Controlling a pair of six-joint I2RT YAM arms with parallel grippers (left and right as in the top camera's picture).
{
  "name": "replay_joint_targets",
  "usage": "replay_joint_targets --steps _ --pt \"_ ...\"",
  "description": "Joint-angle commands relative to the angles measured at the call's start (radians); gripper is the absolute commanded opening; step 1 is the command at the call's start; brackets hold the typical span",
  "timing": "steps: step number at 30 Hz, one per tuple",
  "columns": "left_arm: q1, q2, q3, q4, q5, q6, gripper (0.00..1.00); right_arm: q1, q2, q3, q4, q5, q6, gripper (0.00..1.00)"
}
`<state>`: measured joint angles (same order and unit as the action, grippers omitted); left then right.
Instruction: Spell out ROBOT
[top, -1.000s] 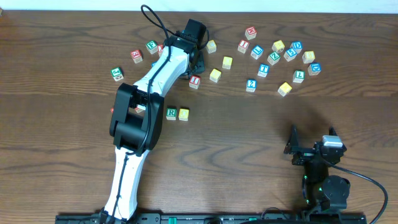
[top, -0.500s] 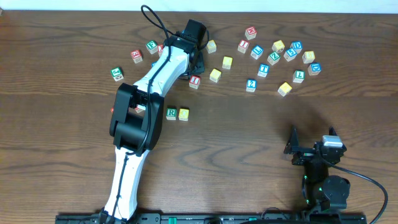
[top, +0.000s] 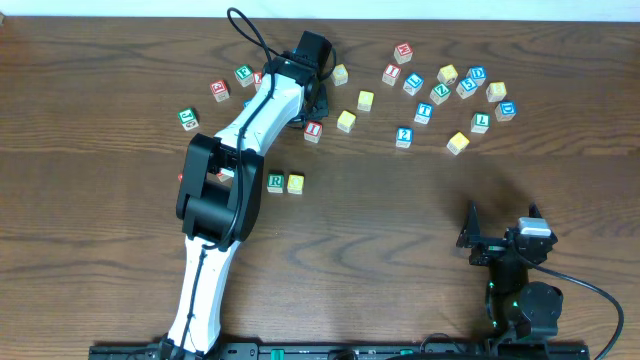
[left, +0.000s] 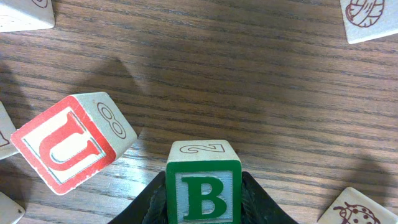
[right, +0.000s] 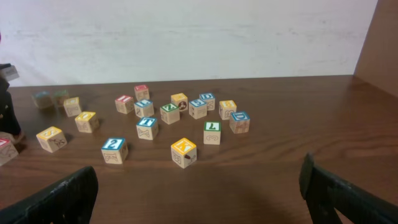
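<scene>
A cube with a green B (left: 204, 196) stands on the table between the black fingers of my left gripper (left: 204, 186), which press on both of its sides. From overhead that gripper (top: 312, 98) sits at the far middle of the table, and the wrist hides the B cube. The green R cube (top: 275, 182) and a plain yellow cube (top: 295, 183) stand side by side mid-table. My right gripper (right: 199, 199) hangs open and empty near the front right (top: 500, 228). I cannot pick out the T cube.
A tilted red U cube (left: 68, 146) lies just left of the B cube. A red I cube (top: 314, 130) and yellow cubes (top: 346, 121) lie close by. Several mixed cubes (top: 450, 90) are scattered at the back right, and a few more (top: 220, 88) at the back left.
</scene>
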<state>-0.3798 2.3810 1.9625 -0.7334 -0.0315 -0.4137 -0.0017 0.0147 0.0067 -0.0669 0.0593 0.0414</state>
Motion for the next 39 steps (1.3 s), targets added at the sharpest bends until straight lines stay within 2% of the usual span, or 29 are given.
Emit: replay_joint_targets --steps 1,10,20,25,30,32,33,35,39 --pt "0.005 -0.013 0.032 -0.006 -0.006 0.021 0.3 0.003 -0.002 -0.001 -0.004 0.001 0.006 0.99" --pt "0.003 -0.124 0.034 -0.002 -0.051 0.043 0.3 0.003 -0.002 -0.001 -0.004 0.001 0.006 0.99" --pt "-0.003 -0.332 0.034 -0.021 -0.067 0.051 0.28 0.003 -0.003 -0.001 -0.004 0.001 0.006 0.99" --pt "-0.038 -0.449 0.033 -0.114 -0.075 0.05 0.22 0.003 -0.002 -0.001 -0.004 0.001 0.006 0.99" --pt "-0.11 -0.523 0.033 -0.238 -0.185 0.05 0.19 0.003 -0.002 -0.001 -0.004 0.001 0.006 0.99" --pt "-0.144 -0.535 0.033 -0.284 -0.195 0.055 0.19 0.003 -0.002 -0.001 -0.004 0.001 0.006 0.99" --pt "-0.163 -0.537 0.033 -0.307 -0.199 0.055 0.14 0.003 -0.002 -0.001 -0.004 0.001 0.006 0.99" --pt "-0.19 -0.537 0.026 -0.341 -0.199 0.055 0.13 0.003 -0.002 -0.001 -0.004 0.001 0.006 0.99" --pt "-0.222 -0.537 -0.031 -0.346 -0.198 0.053 0.08 0.003 -0.002 -0.001 -0.004 0.001 0.006 0.99"
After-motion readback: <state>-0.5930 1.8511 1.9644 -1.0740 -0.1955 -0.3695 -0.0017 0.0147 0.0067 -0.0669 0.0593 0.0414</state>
